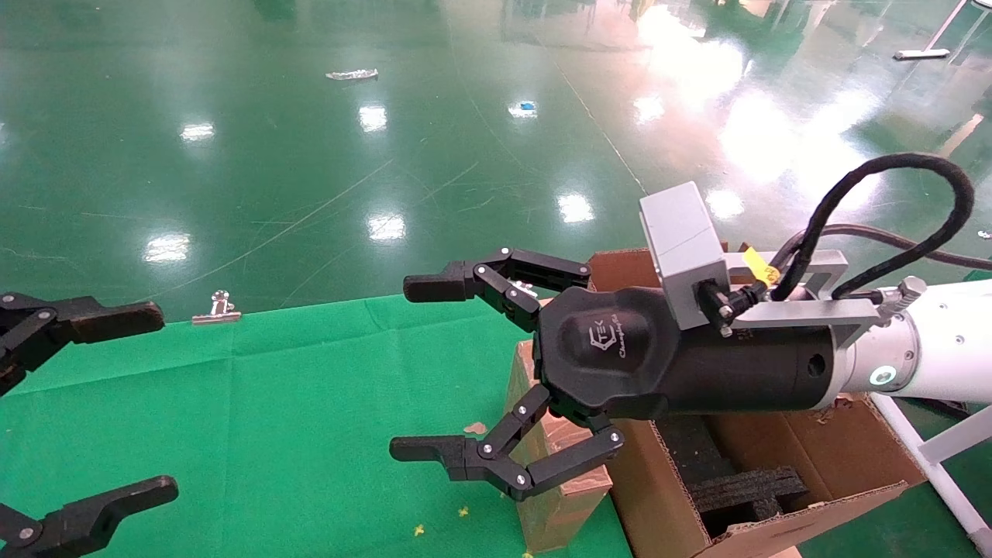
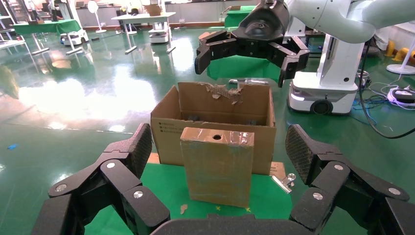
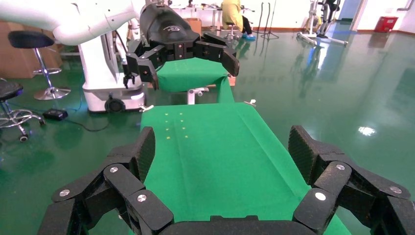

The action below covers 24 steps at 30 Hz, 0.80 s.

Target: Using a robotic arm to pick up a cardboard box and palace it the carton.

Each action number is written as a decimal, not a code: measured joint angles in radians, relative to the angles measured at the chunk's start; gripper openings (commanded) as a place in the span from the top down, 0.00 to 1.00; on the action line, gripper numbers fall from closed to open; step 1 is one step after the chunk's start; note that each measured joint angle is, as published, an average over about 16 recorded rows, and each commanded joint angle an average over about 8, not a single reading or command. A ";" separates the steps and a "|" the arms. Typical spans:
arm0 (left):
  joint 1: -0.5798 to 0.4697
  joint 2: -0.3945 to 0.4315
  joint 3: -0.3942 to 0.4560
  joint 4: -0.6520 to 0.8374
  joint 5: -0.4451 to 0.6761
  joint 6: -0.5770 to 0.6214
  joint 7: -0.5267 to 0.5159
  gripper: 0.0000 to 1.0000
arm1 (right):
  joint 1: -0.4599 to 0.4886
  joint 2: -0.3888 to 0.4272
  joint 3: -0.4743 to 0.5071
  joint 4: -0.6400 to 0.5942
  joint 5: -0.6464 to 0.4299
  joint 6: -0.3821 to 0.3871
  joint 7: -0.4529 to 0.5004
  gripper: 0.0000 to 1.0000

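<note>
The small slim cardboard box (image 1: pixel 552 457) stands upright on the green cloth, close against the carton (image 1: pixel 783 457). My right gripper partly hides it. In the left wrist view the box (image 2: pixel 218 169) shows a round hole in its top face, with the carton (image 2: pixel 215 115) behind it. My right gripper (image 1: pixel 416 368), on the white robotic arm (image 1: pixel 930 349), is open and empty. It hovers above the box and carton; it also shows in the left wrist view (image 2: pixel 252 49). My left gripper (image 1: pixel 153 401) is open and empty at the table's left side, facing the box.
The green cloth table (image 1: pixel 271 403) runs left of the box. A metal binder clip (image 1: pixel 217 308) lies at its far edge; another clip (image 2: pixel 286 182) lies beside the box. Black foam inserts (image 1: pixel 744 488) sit inside the carton. A shiny green floor surrounds the table.
</note>
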 measured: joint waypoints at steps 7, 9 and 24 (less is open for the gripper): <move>0.000 0.000 0.000 0.000 0.000 0.000 0.000 0.00 | 0.000 0.000 0.000 0.000 0.000 0.000 0.000 0.00; 0.000 0.000 0.000 0.000 0.000 0.000 0.000 0.00 | 0.000 0.000 0.000 0.001 -0.001 0.000 0.000 0.00; 0.000 0.000 0.001 0.001 0.000 0.000 0.000 0.00 | 0.109 -0.041 -0.109 0.051 -0.197 -0.004 0.094 0.00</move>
